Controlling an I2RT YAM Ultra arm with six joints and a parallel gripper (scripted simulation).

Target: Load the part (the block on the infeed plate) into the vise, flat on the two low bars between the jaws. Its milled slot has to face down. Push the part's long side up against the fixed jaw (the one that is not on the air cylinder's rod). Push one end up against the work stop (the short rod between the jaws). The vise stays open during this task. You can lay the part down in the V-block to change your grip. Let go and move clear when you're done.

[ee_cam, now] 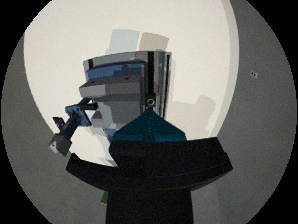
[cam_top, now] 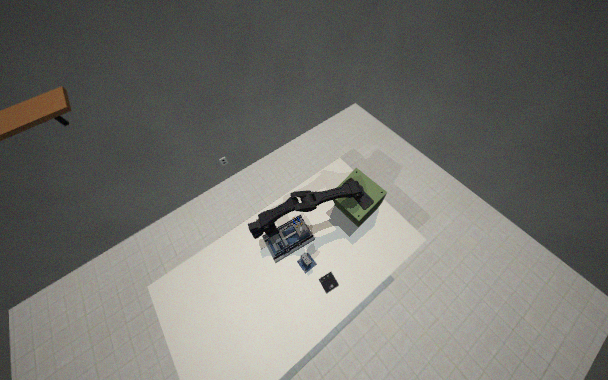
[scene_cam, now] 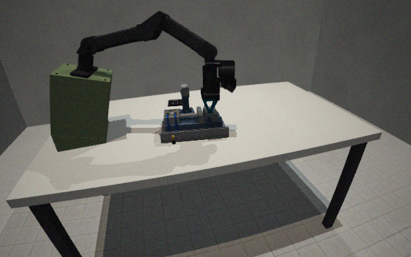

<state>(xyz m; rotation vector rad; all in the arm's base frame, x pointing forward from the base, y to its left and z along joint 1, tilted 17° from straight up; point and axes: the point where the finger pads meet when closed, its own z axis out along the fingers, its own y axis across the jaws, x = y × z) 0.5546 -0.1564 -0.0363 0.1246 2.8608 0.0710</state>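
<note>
My gripper [scene_cam: 210, 111] [ee_cam: 149, 112] is shut and empty; its teal fingertips meet low over the jaw end of the vise [cam_top: 294, 244] [scene_cam: 194, 126]. In the wrist view they are at the right end of the grey blocks, close to a dark strip with a small ring. The fixed jaw [ee_cam: 107, 89] is the upper grey block there. A darker grey block [ee_cam: 122, 107] just below it looks like the part in the vise; its slot, its seating on the bars and its contact with the work stop cannot be seen. The infeed plate [cam_top: 328, 282] [scene_cam: 174, 103] shows no block on it.
The V-block [cam_top: 306, 260] [scene_cam: 184, 90] [ee_cam: 60, 145] stands raised on a blue stand beside the vise. The air cylinder [scene_cam: 172, 117] is at the vise's end nearest the green pedestal [cam_top: 359, 195] [scene_cam: 80, 108]. The arm arches over the vise.
</note>
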